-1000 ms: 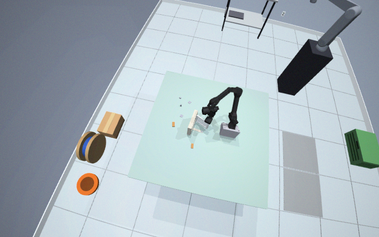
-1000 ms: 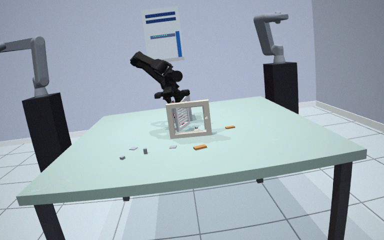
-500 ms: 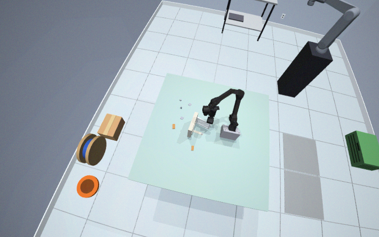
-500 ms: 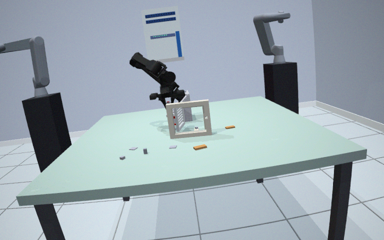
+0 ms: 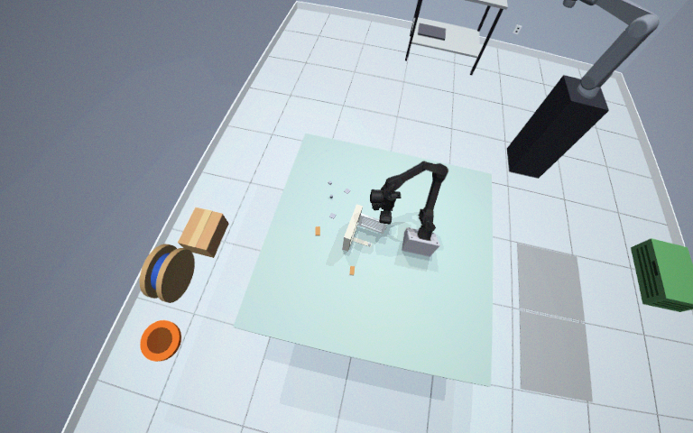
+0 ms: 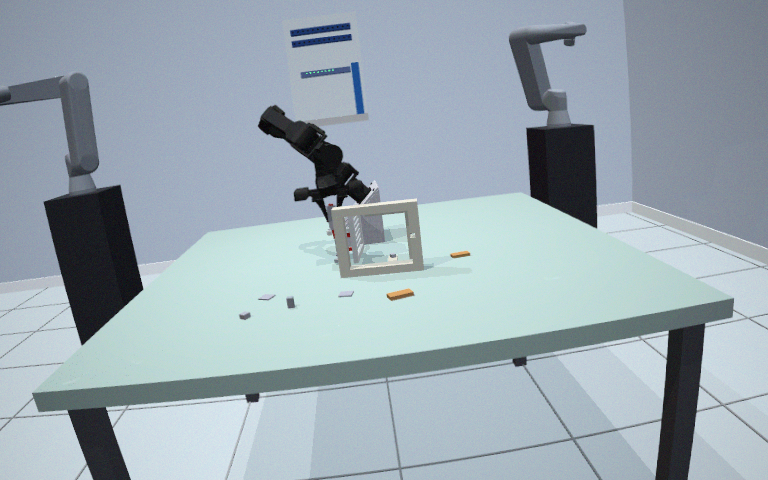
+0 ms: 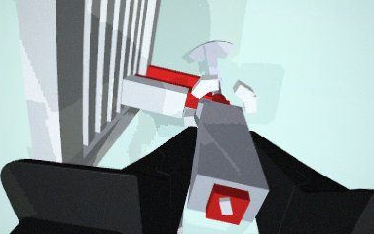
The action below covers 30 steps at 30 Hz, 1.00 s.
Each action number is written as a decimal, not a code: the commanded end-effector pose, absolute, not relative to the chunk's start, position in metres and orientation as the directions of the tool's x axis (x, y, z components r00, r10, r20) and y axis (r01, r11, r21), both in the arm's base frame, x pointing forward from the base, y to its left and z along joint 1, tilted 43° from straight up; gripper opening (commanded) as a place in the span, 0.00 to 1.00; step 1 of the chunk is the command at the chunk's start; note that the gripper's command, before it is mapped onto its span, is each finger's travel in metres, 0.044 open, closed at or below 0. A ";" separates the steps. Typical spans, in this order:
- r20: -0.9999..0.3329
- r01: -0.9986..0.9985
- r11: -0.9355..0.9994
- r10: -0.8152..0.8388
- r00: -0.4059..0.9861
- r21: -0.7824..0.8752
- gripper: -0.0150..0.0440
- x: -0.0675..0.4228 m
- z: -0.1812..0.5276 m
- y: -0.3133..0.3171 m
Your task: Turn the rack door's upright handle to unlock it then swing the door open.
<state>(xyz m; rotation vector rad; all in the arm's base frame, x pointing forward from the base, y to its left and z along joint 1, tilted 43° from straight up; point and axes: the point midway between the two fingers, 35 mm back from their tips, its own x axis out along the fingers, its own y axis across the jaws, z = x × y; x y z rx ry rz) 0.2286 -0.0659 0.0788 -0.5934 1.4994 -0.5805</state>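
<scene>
The cream frame (image 5: 351, 227) (image 6: 375, 207) stands upright on the pale green table (image 5: 393, 310) (image 6: 465, 321). Its slotted white door (image 5: 371, 223) (image 6: 358, 237) (image 7: 38, 73) stands out from it on the robot's side, roughly square to the frame; the exact angle is unclear. The grey upright handle (image 6: 330, 212) (image 7: 225, 141) has a red end and stands off the door's outer side, joined by red and white pieces. My gripper (image 6: 330, 217) (image 7: 220, 136) is shut on the handle, one finger on each side. In the top view the arm hides the handle and fingertips.
An orange block (image 5: 318, 230) (image 6: 400, 294) lies beyond the frame, another orange block (image 5: 352, 270) (image 6: 460, 253) off to one side of the frame. Several small grey pieces lie beyond the frame's hinge side. A thin cream bar (image 5: 361, 243) reaches from the frame's other end toward the robot base (image 5: 420, 242).
</scene>
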 end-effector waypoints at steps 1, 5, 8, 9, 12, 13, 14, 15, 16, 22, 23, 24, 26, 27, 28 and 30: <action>-0.730 -0.024 0.730 -0.684 -0.005 -0.683 0.28 0.229 0.080 -0.067; -0.730 -0.024 0.730 -0.684 -0.005 -0.683 0.28 0.229 0.080 -0.067; -0.730 -0.024 0.730 -0.684 -0.005 -0.683 0.41 0.229 0.080 -0.067; -0.730 -0.024 0.730 -0.684 -0.005 -0.683 0.45 0.229 0.080 -0.067; -0.730 -0.024 0.730 -0.684 -0.005 -0.683 0.59 0.229 0.080 -0.067; -0.730 -0.024 0.730 -0.684 -0.005 -0.683 0.63 0.229 0.080 -0.067; -0.730 -0.024 0.730 -0.684 -0.005 -0.683 0.68 0.229 0.080 -0.067; -0.730 -0.024 0.730 -0.684 -0.005 -0.683 0.72 0.229 0.080 -0.067; -0.730 -0.024 0.730 -0.684 -0.005 -0.683 0.74 0.229 0.080 -0.067; -0.731 -0.023 0.731 -0.682 -0.005 -0.682 0.74 0.230 0.084 -0.062; -0.731 -0.023 0.731 -0.682 -0.005 -0.682 0.74 0.230 0.085 -0.061; -0.732 -0.023 0.731 -0.682 -0.005 -0.682 0.74 0.230 0.086 -0.060; -0.732 -0.023 0.732 -0.681 -0.005 -0.681 0.74 0.231 0.089 -0.057; -0.732 -0.023 0.732 -0.681 -0.005 -0.681 0.74 0.231 0.090 -0.056; -0.732 -0.023 0.732 -0.681 -0.004 -0.681 0.74 0.231 0.091 -0.055; -0.733 -0.023 0.733 -0.681 -0.004 -0.680 0.74 0.231 0.093 -0.053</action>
